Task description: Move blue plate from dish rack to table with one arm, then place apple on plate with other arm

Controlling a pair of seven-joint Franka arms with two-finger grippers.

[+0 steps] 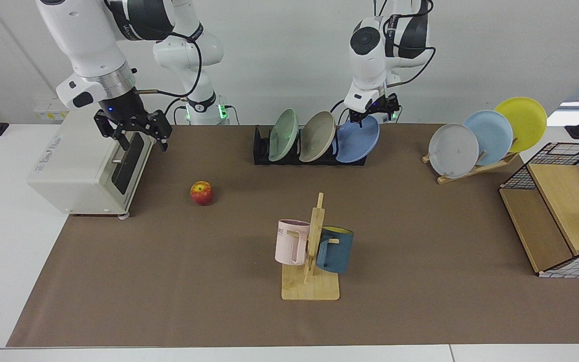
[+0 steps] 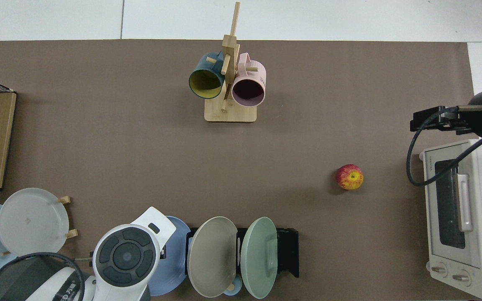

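Now I hold the left gripper [image 1: 373, 114] over the matte periwinkle-blue plate [image 1: 357, 143] in the black slotted dish rack [image 1: 262, 151]; fingers open. Pinch the top rim squarely, lift straight. Right gripper [image 1: 136, 131] waits, spread, beyond the rack.

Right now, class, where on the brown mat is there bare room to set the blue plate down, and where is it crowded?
Bare mat lies between the apple, the dish rack and the mug tree, and between the mug tree and the wooden crate. The back edge is crowded: the left gripper is at the blue plate.
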